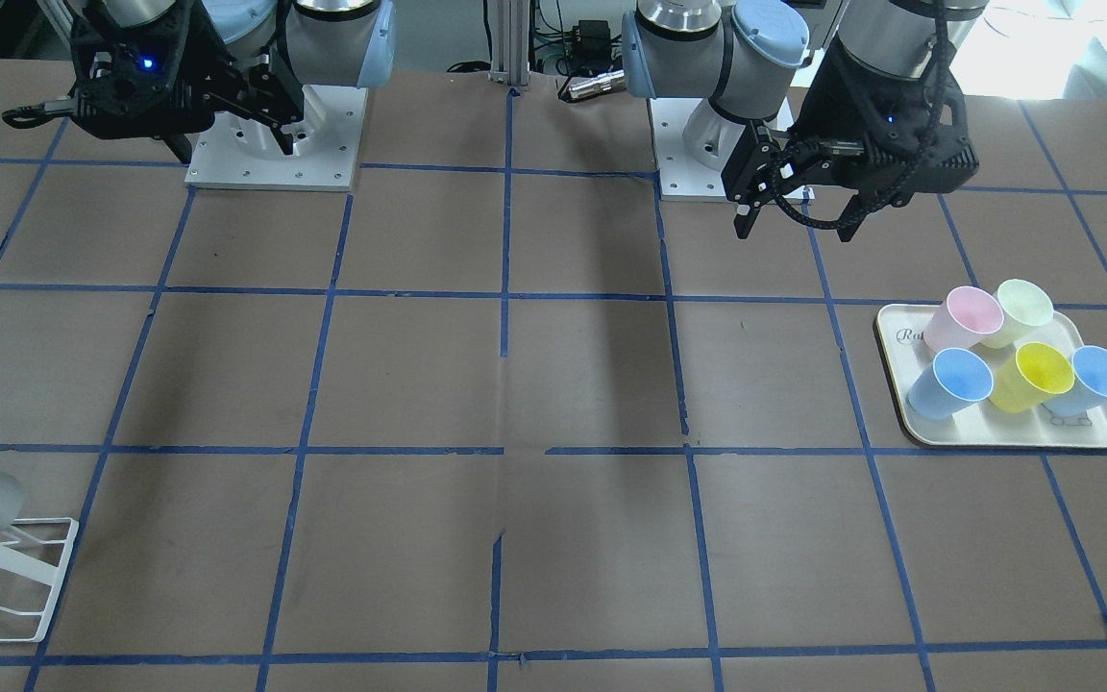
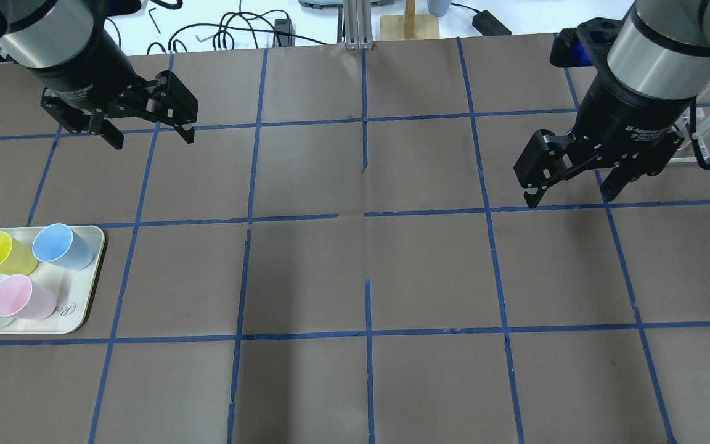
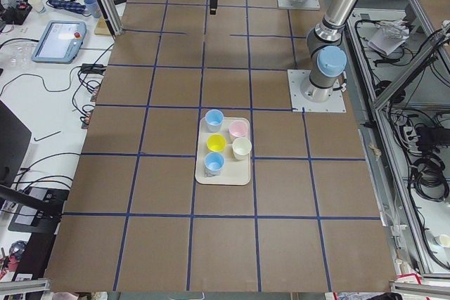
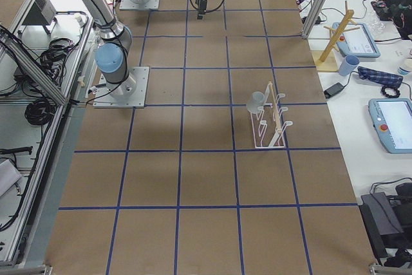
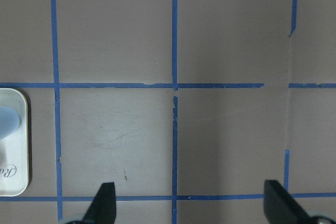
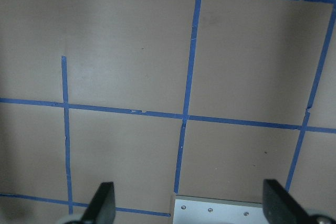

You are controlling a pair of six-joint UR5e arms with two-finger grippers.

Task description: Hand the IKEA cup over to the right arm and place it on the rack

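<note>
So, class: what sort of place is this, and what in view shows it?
Probably a robotics lab: the right arm bolted to a tape-gridded table, a control tablet and loose cables alongside.

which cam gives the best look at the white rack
Exterior right: the whole rack stands unobstructed, with the IKEA cup on it. Front-facing crops it at the frame's edge; overhead shows only a few rods behind the right arm. Exterior left and both wrist views miss it.
</note>
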